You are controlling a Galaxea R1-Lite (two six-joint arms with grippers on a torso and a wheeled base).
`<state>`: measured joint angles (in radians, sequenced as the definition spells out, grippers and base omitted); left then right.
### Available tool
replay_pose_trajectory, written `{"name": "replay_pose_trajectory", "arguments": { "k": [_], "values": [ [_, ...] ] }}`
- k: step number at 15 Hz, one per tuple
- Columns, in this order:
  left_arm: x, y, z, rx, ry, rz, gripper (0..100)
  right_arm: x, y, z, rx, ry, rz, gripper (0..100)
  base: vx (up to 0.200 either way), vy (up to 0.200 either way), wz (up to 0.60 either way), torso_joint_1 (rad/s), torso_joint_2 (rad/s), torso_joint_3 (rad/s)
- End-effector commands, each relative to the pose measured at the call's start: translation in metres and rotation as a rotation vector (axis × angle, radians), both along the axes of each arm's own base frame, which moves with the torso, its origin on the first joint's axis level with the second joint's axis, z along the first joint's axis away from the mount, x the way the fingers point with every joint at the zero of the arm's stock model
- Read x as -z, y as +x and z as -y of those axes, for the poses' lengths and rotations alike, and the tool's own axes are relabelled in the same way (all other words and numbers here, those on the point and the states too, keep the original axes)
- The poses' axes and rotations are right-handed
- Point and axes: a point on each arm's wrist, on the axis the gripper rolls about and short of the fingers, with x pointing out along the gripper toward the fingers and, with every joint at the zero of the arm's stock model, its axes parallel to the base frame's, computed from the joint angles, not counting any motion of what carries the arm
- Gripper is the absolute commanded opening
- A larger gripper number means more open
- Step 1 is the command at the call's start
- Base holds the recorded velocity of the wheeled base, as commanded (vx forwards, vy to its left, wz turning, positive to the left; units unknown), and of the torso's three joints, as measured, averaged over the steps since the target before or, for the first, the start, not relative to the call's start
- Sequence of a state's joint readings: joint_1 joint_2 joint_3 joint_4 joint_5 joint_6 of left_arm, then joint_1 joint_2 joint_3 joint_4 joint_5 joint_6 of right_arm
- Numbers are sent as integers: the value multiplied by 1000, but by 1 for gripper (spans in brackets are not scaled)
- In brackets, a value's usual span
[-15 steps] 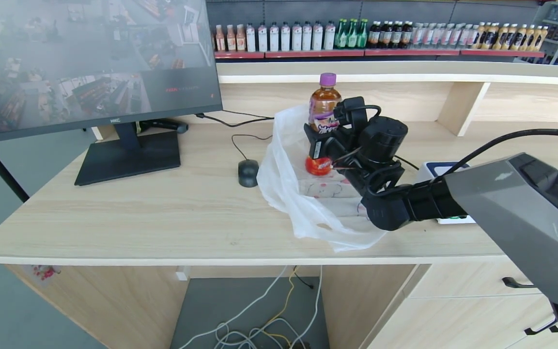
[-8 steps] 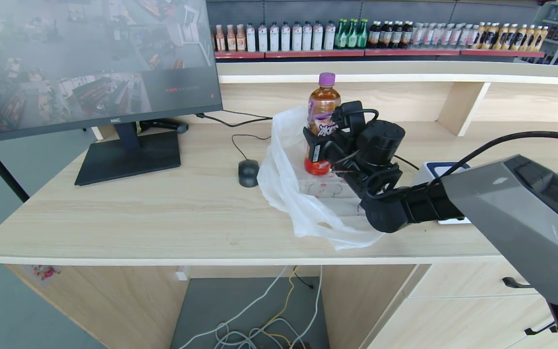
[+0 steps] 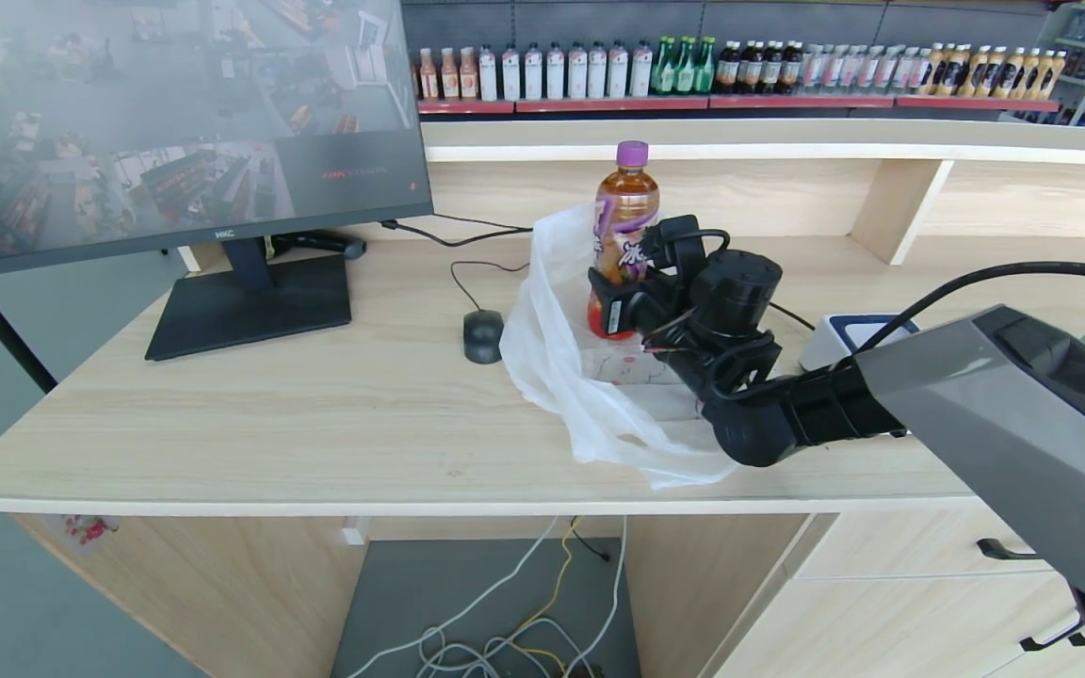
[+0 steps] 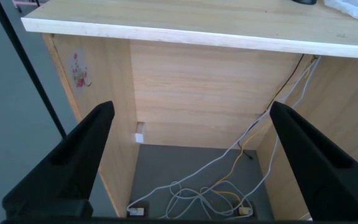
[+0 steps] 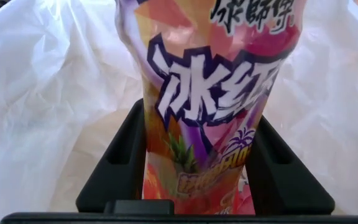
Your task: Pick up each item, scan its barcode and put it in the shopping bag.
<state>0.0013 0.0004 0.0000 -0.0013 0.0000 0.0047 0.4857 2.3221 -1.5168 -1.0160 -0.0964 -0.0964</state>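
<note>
Amber tea shows through the clear plastic bottle [image 3: 623, 235], which has a purple cap and a wrap label in purple, orange and pink. From the right wrist the label [image 5: 210, 112] shows big white letters edged in dark blue. A small pineapple is drawn lower down, with a red band at the foot.

The bottle stands upright. Its lower half is pinched by the right jaws, whose black fingers [image 5: 123, 155] press on either side of the label. Its foot sits low in the open mouth of the white plastic bag [image 3: 590, 395], and the cap rises well above the bag's rim. The bag lies slumped on the pale wood tabletop [image 3: 316, 414], and a pale box [image 3: 632, 367] with a pink drawing shows inside it, just under the bottle. I cannot tell if bottle and box touch.

The left jaws stand spread wide, fingers [image 4: 73, 168] well apart, out in front of the tabletop's edge [image 4: 197, 28] with nothing between them.

A mouse [image 3: 483, 335] lies just beside the bag, and a monitor [image 3: 175, 122] stands farther off. A white device [image 3: 849, 339] with a blue top sits behind the right arm.
</note>
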Motion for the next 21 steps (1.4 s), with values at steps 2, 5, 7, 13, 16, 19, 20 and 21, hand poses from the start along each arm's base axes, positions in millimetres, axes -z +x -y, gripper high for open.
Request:
{"name": "replay_pose_trajectory", "arguments": {
  "k": [2, 5, 7, 13, 16, 19, 20, 21],
  "values": [
    [0, 0, 0, 0, 0, 1, 100, -4, -2, 2, 1, 3, 6, 0, 0, 0, 0, 0, 0, 0],
    [0, 0, 0, 0, 0, 1, 100, -4, -2, 1, -2, 2, 5, 0, 0, 0, 0, 0, 0, 0],
    [0, 0, 0, 0, 0, 1, 100, -3, -3, 0, -3, 1, 4, 100, 0, 0, 0, 0, 0, 0],
    [0, 0, 0, 0, 0, 1, 100, -12, -7, 1, -5, 21, 40, 100, 0, 0, 0, 0, 0, 0],
    [0, 0, 0, 0, 0, 1, 100, -23, -16, 7, -5, 27, 51, 100, 0, 0, 0, 0, 0, 0],
    [0, 0, 0, -2, 0, 1, 100, -29, -37, 11, -15, 24, 51, 100, 0, 0, 0, 0, 0, 0],
    [0, 0, 0, -2, 0, 1, 100, -30, -40, 13, -14, 22, 50, 100, 0, 0, 0, 0, 0, 0],
    [0, 0, 0, 0, 0, 1, 100, -30, -53, 19, -13, 16, 47, 100, 0, 0, 0, 0, 0, 0]
  ]
}}
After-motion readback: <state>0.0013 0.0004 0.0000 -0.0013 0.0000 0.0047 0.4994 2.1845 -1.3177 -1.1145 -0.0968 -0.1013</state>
